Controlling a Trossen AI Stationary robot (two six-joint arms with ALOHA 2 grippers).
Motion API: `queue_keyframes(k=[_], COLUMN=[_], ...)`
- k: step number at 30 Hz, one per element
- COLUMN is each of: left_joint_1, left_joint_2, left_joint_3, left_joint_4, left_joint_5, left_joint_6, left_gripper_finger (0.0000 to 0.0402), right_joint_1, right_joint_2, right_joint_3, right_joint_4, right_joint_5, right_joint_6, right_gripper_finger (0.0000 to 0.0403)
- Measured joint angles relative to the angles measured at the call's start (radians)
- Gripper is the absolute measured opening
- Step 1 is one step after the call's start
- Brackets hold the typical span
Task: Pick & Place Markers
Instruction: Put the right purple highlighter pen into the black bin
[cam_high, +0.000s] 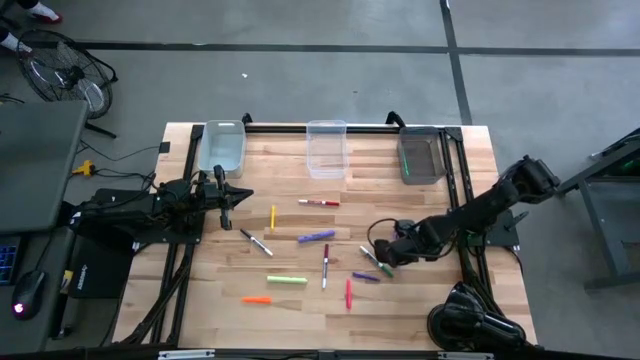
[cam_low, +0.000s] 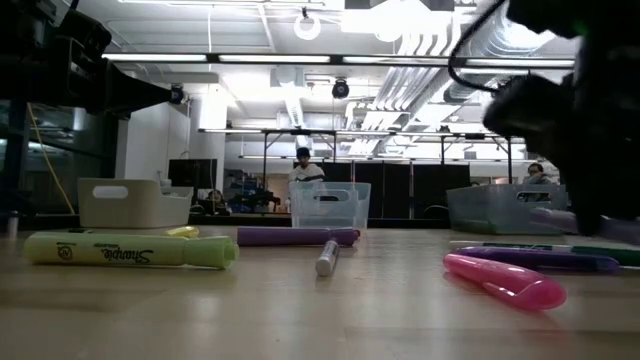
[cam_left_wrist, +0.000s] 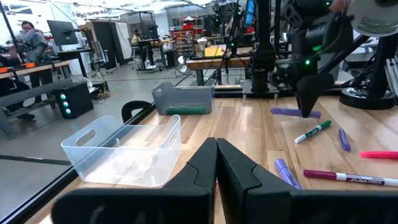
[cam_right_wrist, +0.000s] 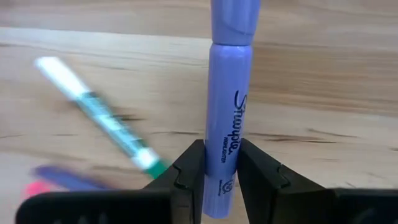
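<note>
Right end effector (cam_right_wrist: 219, 177) clamps a purple marker (cam_right_wrist: 227, 93) between both fingers, raised above the counter (cam_high: 420, 300) near a green marker (cam_right_wrist: 99, 112); left end effector (cam_left_wrist: 216, 163) is fully closed, empty, beside the left clear bin (cam_high: 222, 148); remaining markers lie scattered mid-counter.

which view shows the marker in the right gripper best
Right wrist view: the purple marker fills the frame, clamped between the right gripper's fingers. Left wrist view shows it far off. High view hides it under the gripper; low view shows only a blur.
</note>
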Motion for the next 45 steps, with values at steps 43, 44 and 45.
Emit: queue_keyframes(k=[43,44,45], left_joint_1=[0.0,0.0,0.0], left_joint_2=[0.0,0.0,0.0], left_joint_3=[0.0,0.0,0.0], left_joint_4=[0.0,0.0,0.0], left_joint_5=[0.0,0.0,0.0], left_joint_6=[0.0,0.0,0.0], left_gripper_finger=[0.0001,0.0001,0.0001], right_joint_1=[-0.417,-0.434,-0.452], right_joint_2=[-0.246,-0.246,-0.246], right_joint_3=[0.429,0.461,0.49], right_joint_4=[-0.123,-0.164,-0.203], right_joint_5=[0.426,0.431,0.436], right_joint_6=[-1.02,-1.051,-1.083], right_gripper_finger=[0.0073,0.0073,0.0073])
